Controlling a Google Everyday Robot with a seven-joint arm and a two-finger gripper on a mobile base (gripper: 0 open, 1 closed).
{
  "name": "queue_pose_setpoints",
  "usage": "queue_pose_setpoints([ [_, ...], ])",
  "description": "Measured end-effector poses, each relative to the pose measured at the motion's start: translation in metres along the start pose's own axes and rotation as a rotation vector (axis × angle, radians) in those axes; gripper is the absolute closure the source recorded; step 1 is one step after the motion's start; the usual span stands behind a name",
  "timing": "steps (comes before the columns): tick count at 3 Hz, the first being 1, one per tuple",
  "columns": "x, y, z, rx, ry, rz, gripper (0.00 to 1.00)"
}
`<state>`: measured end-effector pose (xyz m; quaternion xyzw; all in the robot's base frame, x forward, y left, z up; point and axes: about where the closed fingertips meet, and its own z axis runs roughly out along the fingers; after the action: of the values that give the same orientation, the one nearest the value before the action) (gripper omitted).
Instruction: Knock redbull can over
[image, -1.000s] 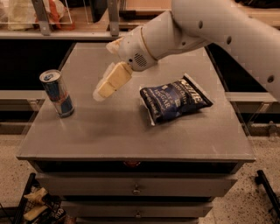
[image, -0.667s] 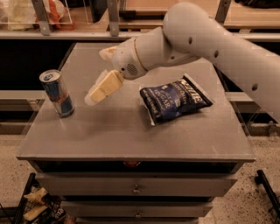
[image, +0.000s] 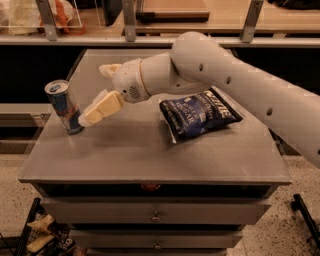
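**Hand beside the standing redbull can**

The redbull can (image: 64, 106) stands close to the left edge of the desk (image: 150, 155), its long axis near upright. The hand (image: 96, 97) sits just to the can's right, fingers apart and gripping nothing. The lower fingertip is level with the can's body, and I cannot tell if it touches. A sideways push toward the left edge, high on the can's body, would likely tip it. The chip bag (image: 200, 115) lies well apart.
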<state>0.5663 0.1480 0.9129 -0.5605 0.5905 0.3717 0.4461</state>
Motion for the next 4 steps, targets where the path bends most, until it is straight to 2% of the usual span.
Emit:
queue_pose_setpoints([
  [1,-0.002,0.004,0.015,-0.005,-0.039,0.001,0.0],
  [3,-0.005,0.017,0.053,-0.048,-0.067,-0.017,0.0],
  [4,-0.002,0.02,0.067,-0.069,-0.072,-0.017,0.17],
])
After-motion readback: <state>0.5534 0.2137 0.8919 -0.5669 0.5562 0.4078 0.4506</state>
